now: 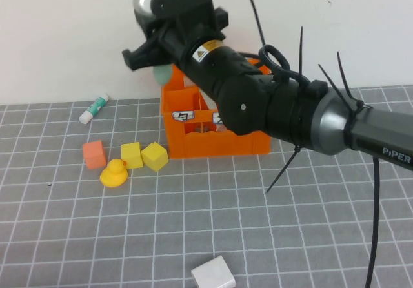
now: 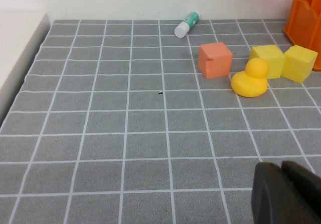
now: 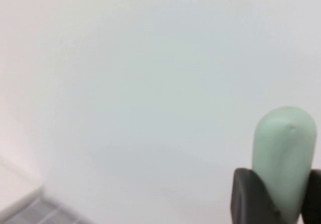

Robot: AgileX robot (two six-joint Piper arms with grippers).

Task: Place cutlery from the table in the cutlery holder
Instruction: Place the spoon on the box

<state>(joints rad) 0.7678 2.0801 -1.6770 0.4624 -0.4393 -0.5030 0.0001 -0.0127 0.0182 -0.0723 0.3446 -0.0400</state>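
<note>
While its left partner sits low over the grey gridded table [image 2: 125, 133] with fingers [image 2: 281, 194] pressed together on nothing, the AgileX robot's right arm reaches across the scene and holds its right gripper [image 1: 155, 59] above the rear left corner of the orange cutlery holder [image 1: 213, 139]. Clamped between that gripper's dark fingers [image 3: 251, 196] is a pale mint-green piece of cutlery [image 3: 285, 158], its rounded end standing out against the white wall; whether it is the fork or the spoon cannot be told, since only that end shows. In the high view the same mint tip [image 1: 161, 73] peeks out beneath the gripper, just above the crate's rim and apparently not yet inside a compartment. The left gripper [image 2: 288, 194] lies well to the left of the crate. No other cutlery is visible on the table, and the arm hides most of the crate's interior, so a second piece may already be stowed or out of sight. Judging by this, the job seems well advanced: the held piece has only to be lowered into a compartment and released.
</note>
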